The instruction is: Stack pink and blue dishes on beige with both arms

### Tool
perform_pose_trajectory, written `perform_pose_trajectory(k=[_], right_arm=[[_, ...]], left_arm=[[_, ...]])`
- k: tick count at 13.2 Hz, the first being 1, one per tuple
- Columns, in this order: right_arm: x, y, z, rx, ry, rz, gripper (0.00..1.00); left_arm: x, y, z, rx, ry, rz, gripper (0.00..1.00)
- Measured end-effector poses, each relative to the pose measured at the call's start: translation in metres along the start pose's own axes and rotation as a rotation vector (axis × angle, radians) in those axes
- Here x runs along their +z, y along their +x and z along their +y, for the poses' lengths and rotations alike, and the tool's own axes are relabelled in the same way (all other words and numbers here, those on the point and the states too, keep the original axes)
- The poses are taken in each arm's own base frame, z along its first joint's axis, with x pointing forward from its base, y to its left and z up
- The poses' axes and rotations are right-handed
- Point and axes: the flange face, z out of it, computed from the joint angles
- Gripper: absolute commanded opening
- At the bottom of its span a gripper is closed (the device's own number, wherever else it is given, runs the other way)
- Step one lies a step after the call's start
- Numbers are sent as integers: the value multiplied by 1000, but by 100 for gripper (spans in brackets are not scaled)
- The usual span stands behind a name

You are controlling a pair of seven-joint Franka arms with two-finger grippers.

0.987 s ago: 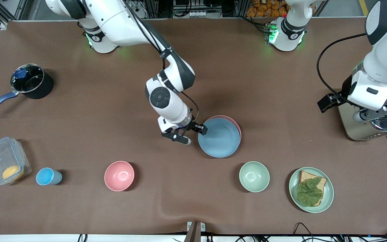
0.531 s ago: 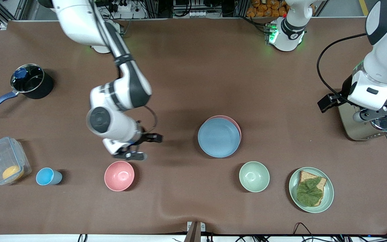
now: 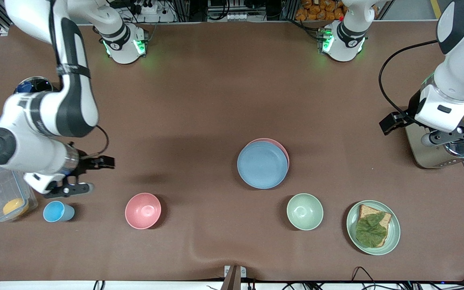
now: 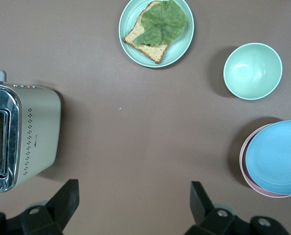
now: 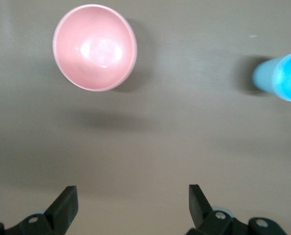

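Note:
A light blue plate (image 3: 262, 165) lies on top of a pale pink plate (image 3: 282, 147) in the middle of the table, and only the pink rim shows. Both plates also appear in the left wrist view, blue plate (image 4: 277, 156) over pink plate (image 4: 244, 164). No beige plate shows in any view. My right gripper (image 3: 95, 175) hangs open and empty over bare table beside the blue cup; its fingers (image 5: 62, 205) frame only tablecloth. My left gripper (image 3: 455, 135) waits open over the toaster, and its fingers (image 4: 67, 198) hold nothing.
At the right arm's end stand a black pot (image 3: 38, 96), a clear container (image 3: 4, 193) holding something orange, a small blue cup (image 3: 56, 211) and a pink bowl (image 3: 143, 210). Toward the left arm's end are a green bowl (image 3: 305, 211), a green plate with a sandwich (image 3: 373, 227) and a toaster (image 3: 429, 155).
My right arm has swung away from the plate stack toward its own end of the table, its gripper open and empty throughout. The stack and my left arm have stayed put.

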Motion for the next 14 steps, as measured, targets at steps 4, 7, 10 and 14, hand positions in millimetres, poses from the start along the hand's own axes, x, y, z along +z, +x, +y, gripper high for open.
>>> perform_pose_trajectory(k=[4, 7, 10, 14], right_arm=[[-49, -32, 38, -12, -2, -1, 100], [-72, -47, 35, -25, 4, 0, 100], [-85, -59, 32, -17, 2, -22, 100], [-111, -82, 33, 13, 10, -40, 100]], left_arm=[[1, -1, 5, 9, -1, -3, 100], [2, -1, 5, 10, -1, -5, 100], [2, -1, 5, 10, 0, -5, 100], [-6, 1, 3, 5, -9, 12, 100]])
